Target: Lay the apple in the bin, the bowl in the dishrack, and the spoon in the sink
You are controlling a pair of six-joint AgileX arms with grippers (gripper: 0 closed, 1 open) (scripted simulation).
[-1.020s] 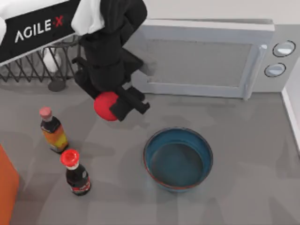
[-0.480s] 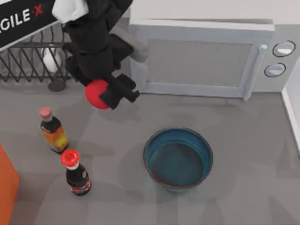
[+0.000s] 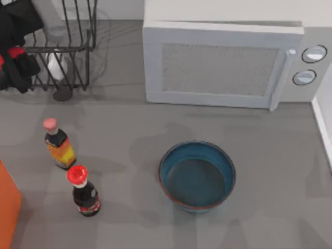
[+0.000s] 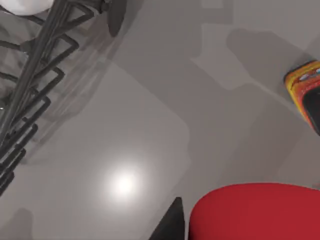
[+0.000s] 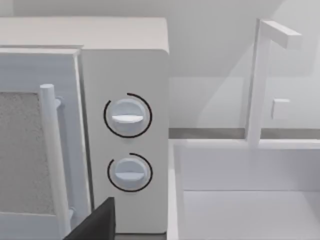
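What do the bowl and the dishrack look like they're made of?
The bowl looks like glazed ceramic or glossy plastic: smooth teal walls, a thin reddish-brown band along the rim. The dishrack looks like dark coated metal wire: thin black bars.

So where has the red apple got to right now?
The apple is at the top view's far left edge, held in the left gripper in front of the dishrack, up-left of the two bottles; in the left wrist view it hangs above the grey table.

The top view looks straight down on the grey tabletop (image 3: 129, 129) before the microwave (image 3: 223, 65). The left wrist camera hovers close above the tabletop beside the dishrack (image 4: 30, 100). The right wrist camera faces the microwave's dials (image 5: 127, 116) level and near; the top view shares them.
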